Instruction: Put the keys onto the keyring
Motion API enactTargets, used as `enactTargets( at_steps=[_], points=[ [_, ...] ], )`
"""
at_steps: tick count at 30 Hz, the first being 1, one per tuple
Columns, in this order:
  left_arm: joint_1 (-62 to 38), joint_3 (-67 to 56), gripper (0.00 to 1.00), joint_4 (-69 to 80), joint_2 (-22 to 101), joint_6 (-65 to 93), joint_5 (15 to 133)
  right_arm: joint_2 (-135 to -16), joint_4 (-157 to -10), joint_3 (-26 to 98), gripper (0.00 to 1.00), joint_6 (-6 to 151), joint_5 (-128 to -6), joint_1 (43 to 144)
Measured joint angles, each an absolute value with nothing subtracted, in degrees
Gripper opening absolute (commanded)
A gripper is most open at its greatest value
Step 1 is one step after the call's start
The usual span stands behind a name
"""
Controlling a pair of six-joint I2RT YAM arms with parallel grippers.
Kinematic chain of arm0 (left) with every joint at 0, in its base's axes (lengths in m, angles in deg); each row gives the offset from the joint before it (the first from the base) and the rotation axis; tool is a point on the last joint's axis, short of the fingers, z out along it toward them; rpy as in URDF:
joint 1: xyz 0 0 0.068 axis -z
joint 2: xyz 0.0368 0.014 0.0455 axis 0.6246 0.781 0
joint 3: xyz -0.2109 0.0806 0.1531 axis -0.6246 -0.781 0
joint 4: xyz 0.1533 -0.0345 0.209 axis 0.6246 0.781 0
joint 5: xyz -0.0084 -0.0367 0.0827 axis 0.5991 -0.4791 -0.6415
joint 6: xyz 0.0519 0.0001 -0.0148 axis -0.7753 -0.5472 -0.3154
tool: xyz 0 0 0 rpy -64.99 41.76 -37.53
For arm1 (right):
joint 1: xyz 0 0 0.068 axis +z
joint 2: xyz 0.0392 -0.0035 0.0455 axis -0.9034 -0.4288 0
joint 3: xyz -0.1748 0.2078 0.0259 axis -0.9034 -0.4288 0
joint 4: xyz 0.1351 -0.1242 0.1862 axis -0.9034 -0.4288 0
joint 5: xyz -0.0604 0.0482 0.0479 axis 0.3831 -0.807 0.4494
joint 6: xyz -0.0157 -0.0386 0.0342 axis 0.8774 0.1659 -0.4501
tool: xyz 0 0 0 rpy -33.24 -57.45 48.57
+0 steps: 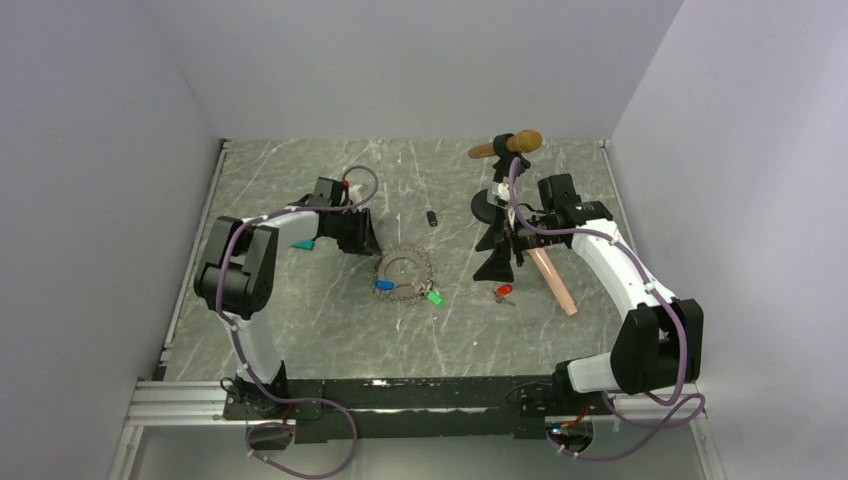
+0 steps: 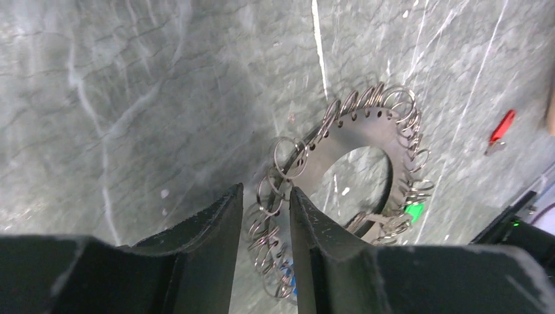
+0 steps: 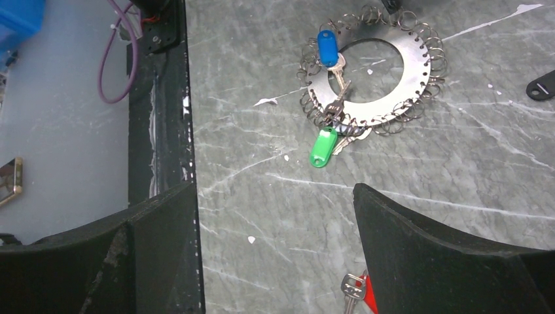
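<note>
The keyring (image 1: 403,275) is a flat metal ring lined with small split rings, lying mid-table. A blue-tagged key (image 3: 326,49) and a green-tagged key (image 3: 322,147) hang on it. The red-tagged key (image 1: 503,293) lies loose on the table to the ring's right; it also shows by my right finger in the right wrist view (image 3: 357,292). My left gripper (image 2: 265,190) is at the ring's left rim (image 2: 366,124), its jaws nearly shut with the rim and its split rings between them. My right gripper (image 3: 275,196) is wide open and empty, just above the red key.
A pink microphone (image 1: 552,280) lies beside my right arm. A black microphone stand (image 1: 490,205) holding a brown microphone (image 1: 510,145) stands at the back right. A small black piece (image 1: 431,218) lies behind the ring. A teal block (image 1: 302,244) sits by my left arm.
</note>
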State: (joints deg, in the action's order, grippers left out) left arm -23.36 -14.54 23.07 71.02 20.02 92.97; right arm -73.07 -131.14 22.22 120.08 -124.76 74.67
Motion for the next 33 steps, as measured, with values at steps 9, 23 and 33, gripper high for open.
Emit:
enactTargets(
  at_steps=[9,23,33],
  points=[
    [-23.36,-13.81,0.34,20.46,73.25,24.48,96.03,-73.07,-131.36,22.22,0.96,120.32,-124.78,74.85],
    [-26.73,-19.17,0.35,15.57,71.56,26.27,99.28,-73.09,-131.77,22.22,0.96,120.85,-124.76,75.24],
    [-27.23,-19.41,0.35,15.24,71.59,26.84,100.70,-73.13,-131.77,22.31,0.96,120.89,-124.74,75.44]
  ],
)
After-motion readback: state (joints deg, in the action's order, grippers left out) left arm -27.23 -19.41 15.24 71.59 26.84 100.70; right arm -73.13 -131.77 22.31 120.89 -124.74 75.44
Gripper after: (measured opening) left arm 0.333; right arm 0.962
